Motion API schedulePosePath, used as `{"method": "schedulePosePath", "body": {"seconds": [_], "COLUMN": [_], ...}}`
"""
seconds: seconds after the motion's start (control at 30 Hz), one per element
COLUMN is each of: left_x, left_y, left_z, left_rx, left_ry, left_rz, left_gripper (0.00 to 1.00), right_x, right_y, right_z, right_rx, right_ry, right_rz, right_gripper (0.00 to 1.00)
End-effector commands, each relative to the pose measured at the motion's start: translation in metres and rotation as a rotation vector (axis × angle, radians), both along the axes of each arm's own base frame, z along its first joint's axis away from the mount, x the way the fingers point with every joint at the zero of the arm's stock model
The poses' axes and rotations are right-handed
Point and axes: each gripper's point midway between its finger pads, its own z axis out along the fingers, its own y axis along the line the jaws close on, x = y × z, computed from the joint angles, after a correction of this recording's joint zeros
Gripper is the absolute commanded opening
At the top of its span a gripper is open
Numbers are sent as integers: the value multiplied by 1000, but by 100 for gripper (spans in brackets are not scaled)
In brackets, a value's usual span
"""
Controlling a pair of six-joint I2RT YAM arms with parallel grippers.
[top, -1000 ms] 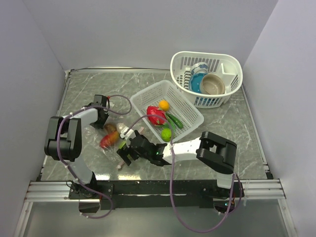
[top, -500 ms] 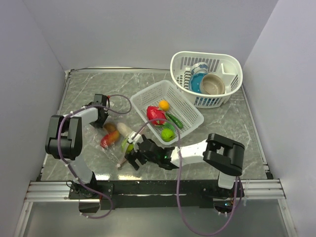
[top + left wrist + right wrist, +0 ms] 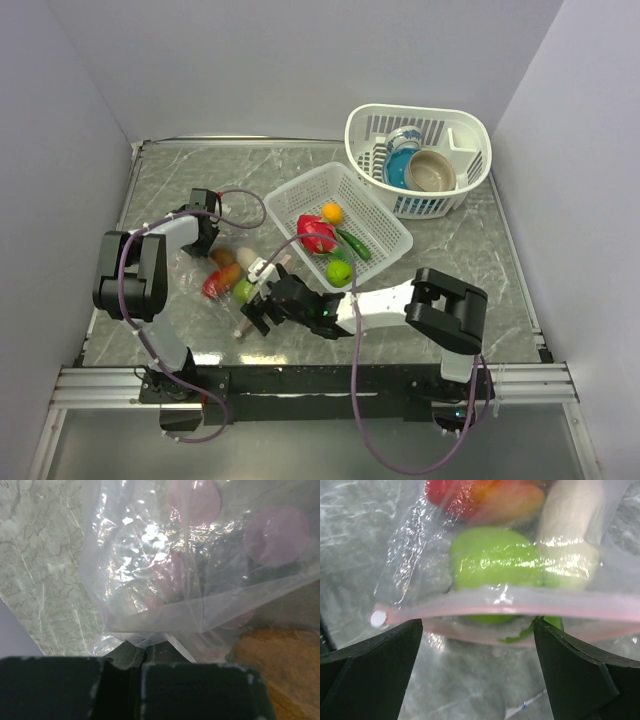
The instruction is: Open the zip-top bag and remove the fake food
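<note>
I am watching the bag (image 3: 225, 272) lying on the table (image 3: 170, 180) at front left, between the two claws, with toy food (image 3: 214, 286) inside it. The left claw (image 3: 204, 236) is reaching in at the bag's far side and is clenched on a fold of the clear plastic. In the left wrist view the plastic is running down into the tight seam between its fingers (image 3: 195, 690).

The right claw (image 3: 260, 308) is sitting at the bag's near right end with its jaws spread wide, gripping nothing. In the right wrist view the pink zip strip (image 3: 520, 611) is stretching across the gap between its fingers (image 3: 375, 675). Behind the strip a green piece (image 3: 492, 557), a red piece (image 3: 485, 495) and a cream piece (image 3: 572, 515) are pressing against the plastic. I cannot tell whether the strip is sealed.

More toy food is lying in the flat basket (image 3: 385, 235) just right of the bag: a red-pink fruit (image 3: 316, 233), a small orange (image 3: 332, 212), a green pepper (image 3: 353, 244) and a lime-green fruit (image 3: 338, 272). A deep basket (image 3: 430, 208) is standing at the back right, holding a cup (image 3: 403, 148) and a bowl (image 3: 430, 172).
</note>
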Motion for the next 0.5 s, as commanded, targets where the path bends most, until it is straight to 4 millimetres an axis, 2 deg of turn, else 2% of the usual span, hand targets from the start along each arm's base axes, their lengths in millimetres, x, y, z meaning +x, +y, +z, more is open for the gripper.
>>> {"method": "schedulePosePath", "body": {"seconds": [0.0,0.03,0.2,0.33,0.47], "left_x": [-1,-1,-2,-6,-8], "left_y": [-3,-6,-21,-45,-60], "left_z": [2,2,5,2,-1], "left_rx": [-29,-43,-65,-69,-83], "left_ry": [-2,-1,7,18,33], "left_rz": [3,0,-23,-73,-93], "left_gripper": [1,1,1,1,1], "right_x": [18,19,29,34,41], "right_y": [16,17,30,47,57], "right_z": [9,3,-2,1,3], "right_rx": [5,-10,-33,-29,-31], "right_ry": [-62,-64,-73,-79,-96], "right_rz": [-20,-18,-6,14,-4], "right_gripper": [100,100,100,100,100]}}
